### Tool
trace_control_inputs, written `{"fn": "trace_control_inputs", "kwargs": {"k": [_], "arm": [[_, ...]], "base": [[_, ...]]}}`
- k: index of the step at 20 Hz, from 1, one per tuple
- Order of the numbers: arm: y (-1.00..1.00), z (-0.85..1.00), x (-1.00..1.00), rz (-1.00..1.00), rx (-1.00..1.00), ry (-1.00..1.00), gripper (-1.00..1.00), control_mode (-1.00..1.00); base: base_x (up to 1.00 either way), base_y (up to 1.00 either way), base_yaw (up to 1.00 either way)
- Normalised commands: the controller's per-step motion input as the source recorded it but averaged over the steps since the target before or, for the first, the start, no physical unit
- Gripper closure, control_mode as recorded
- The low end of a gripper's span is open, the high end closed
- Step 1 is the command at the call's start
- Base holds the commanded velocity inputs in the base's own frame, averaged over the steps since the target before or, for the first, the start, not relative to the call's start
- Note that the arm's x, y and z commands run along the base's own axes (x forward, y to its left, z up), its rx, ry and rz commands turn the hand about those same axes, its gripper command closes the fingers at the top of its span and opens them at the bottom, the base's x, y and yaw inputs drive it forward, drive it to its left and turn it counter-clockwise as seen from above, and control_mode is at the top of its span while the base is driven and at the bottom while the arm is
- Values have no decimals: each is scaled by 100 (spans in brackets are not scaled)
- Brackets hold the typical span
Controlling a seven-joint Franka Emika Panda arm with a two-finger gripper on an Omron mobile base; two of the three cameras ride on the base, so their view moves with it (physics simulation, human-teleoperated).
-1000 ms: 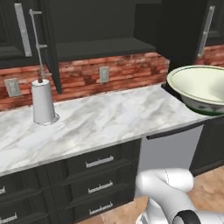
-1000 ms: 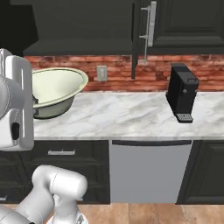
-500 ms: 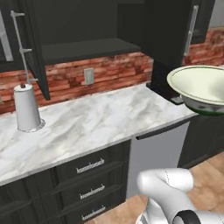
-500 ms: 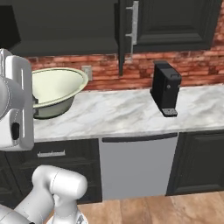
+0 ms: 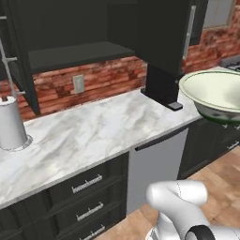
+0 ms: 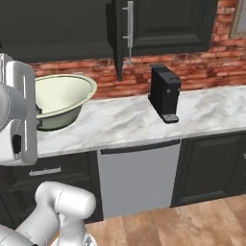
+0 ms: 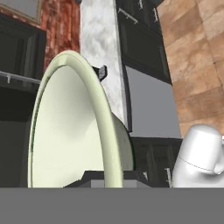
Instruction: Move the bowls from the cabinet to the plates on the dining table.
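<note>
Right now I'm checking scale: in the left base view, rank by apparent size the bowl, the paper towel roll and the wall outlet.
1. Bowl, though it sits nearest the camera, which inflates it.
2. Paper towel roll.
3. Wall outlet.

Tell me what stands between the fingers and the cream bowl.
Nothing visible: in the hand view the fingers are shut on the rim of the cream bowl, which is held above the marble counter.

I see even, soft rendered light; the marble counter [image 5: 93,136] bright, the open cabinet [image 5: 70,37] interior dim; shadows faint; all views sharp, no glare.
</note>
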Motion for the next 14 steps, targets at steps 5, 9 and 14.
{"fn": "trace_control_inputs", "kwargs": {"k": [5, 9, 14], "arm": [[0, 0, 0, 0, 0, 0, 100, 100], [0, 0, 0, 0, 0, 0, 100, 100], [0, 0, 0, 0, 0, 0, 100, 100]], "base": [[0, 0, -25], [0, 0, -25], [0, 0, -25]]}}
